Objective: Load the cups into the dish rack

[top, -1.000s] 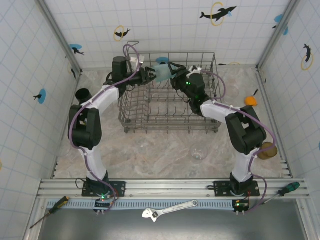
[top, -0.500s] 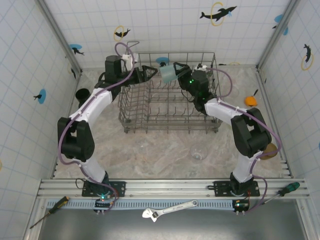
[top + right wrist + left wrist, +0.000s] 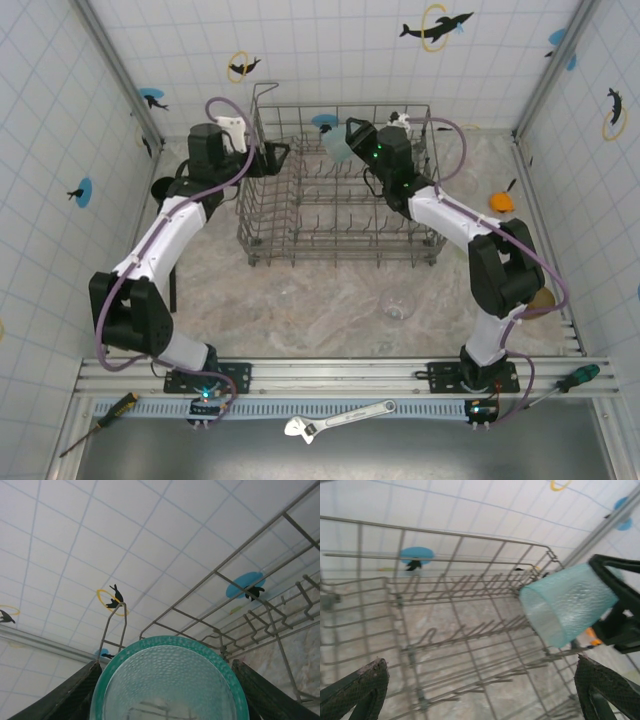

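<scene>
Your left gripper (image 3: 275, 152) is wide open and holds nothing. It hangs at the 10 o'clock corner of the dish rack (image 3: 340, 250), close to the tall wire loop. In the left wrist view its two fingers (image 3: 357, 692) sit far apart, with the rack's wire tines between them.

Your right gripper (image 3: 345, 140) is closed on the teal cup (image 3: 334, 146). The cup is up in the air near 12 o'clock of the rack, by the back rim. It is tipped on its side, and its open mouth points at your left gripper. In the right wrist view a dark finger sits on each side of the cup (image 3: 167, 680).

A clear cup (image 3: 398, 305) stands on the bench (image 3: 300, 290) at 5 o'clock from the rack. A small orange thing (image 3: 502, 200) lies at 3 o'clock. A brown cup (image 3: 540, 298) sits at 4 o'clock, partly behind your right arm.
</scene>
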You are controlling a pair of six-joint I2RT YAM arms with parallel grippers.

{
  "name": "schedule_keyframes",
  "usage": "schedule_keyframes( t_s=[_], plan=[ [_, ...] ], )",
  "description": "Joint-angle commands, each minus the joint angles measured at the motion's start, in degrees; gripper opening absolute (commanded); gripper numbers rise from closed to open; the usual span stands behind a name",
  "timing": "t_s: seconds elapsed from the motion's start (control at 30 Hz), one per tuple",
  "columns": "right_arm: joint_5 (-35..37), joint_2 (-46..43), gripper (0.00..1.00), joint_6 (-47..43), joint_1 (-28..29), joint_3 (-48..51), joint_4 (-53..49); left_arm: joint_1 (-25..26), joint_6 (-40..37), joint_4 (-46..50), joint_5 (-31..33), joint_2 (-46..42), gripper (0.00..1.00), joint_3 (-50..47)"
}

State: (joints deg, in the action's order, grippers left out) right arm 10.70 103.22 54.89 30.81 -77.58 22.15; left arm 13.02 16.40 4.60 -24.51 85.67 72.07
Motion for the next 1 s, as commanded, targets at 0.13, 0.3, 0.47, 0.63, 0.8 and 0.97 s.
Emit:
schedule_keyframes(
  t_s=[0.13, 0.3, 0.47, 0.63, 0.8, 0.97],
  plan=[
    [8.9, 0.4, 0.46, -16.4, 3.6, -7.9, -4.9, -6.1, 0.7, -2.0, 4.7, -7.5, 0.98, -7.4],
    [11.9, 4.3, 0.47, -23.9, 5.7, -13.4, -7.7, -7.4, -0.2, -2.5, 5.6, -8.3, 0.97, -10.2],
    [15.3, 9.5, 0.47, -31.2, 8.2, -20.5, -11.6, -8.0, 0.1, -1.3, 5.2, -8.3, 0.97, -10.5],
    [17.3, 13.6, 0.48, -33.8, 9.1, -24.2, -13.1, -8.0, 0.2, -2.7, 6.6, -9.6, 0.97, -12.4],
    [17.9, 16.0, 0.48, -34.7, 9.1, -25.9, -13.0, -8.0, 0.1, -3.3, 6.8, -10.0, 0.97, -13.1],
    [19.0, 18.3, 0.48, -36.4, 9.0, -28.0, -14.2, -8.0, -0.1, -3.3, 7.9, -10.0, 0.97, -13.3]
  ],
)
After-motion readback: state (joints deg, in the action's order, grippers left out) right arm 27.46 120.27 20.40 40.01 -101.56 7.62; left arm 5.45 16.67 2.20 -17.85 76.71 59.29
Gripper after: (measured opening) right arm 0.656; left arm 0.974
